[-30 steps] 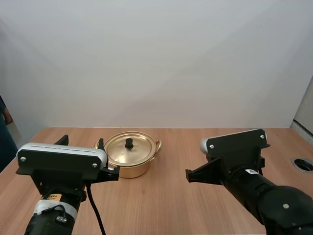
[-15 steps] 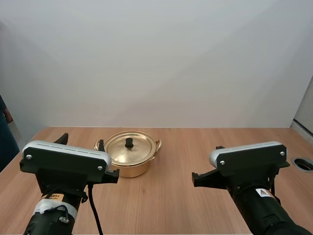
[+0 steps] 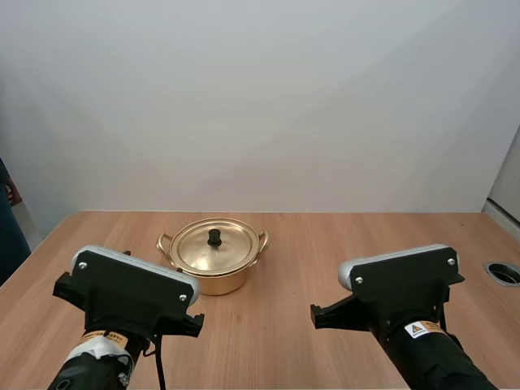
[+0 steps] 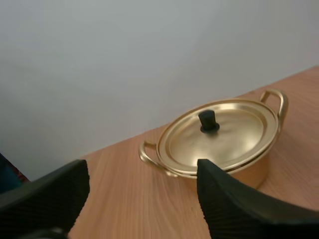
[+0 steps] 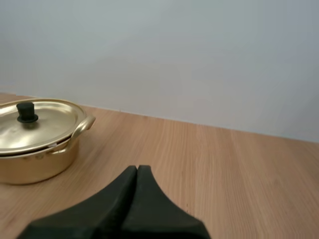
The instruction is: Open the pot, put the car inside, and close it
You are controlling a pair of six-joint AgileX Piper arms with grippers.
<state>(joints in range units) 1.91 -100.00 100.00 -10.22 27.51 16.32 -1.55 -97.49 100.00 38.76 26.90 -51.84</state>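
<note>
A golden pot [image 3: 213,258] stands on the wooden table [image 3: 325,244], left of the middle, its lid [image 3: 214,245] on and a black knob [image 3: 214,237] on top. My left gripper [image 4: 142,172] is open, its ribbed fingers [image 4: 224,199] wide apart a short way in front of the pot [image 4: 224,144], touching nothing. My right gripper [image 5: 137,170] is shut on nothing, one dark wedge pointing across bare table, with the pot [image 5: 37,144] off to its left. In the high view both arms sit near the table's front, the pot beyond and between them.
A round metal-rimmed hole [image 3: 504,272] is set in the table at the far right edge. A person's sleeve [image 3: 6,236] shows at the left border. Bare wood lies right of the pot and in front of it.
The left arm has dropped lower and the right has drawn back a little toward the table's front. The left arm has tilted. The pot has not moved.
</note>
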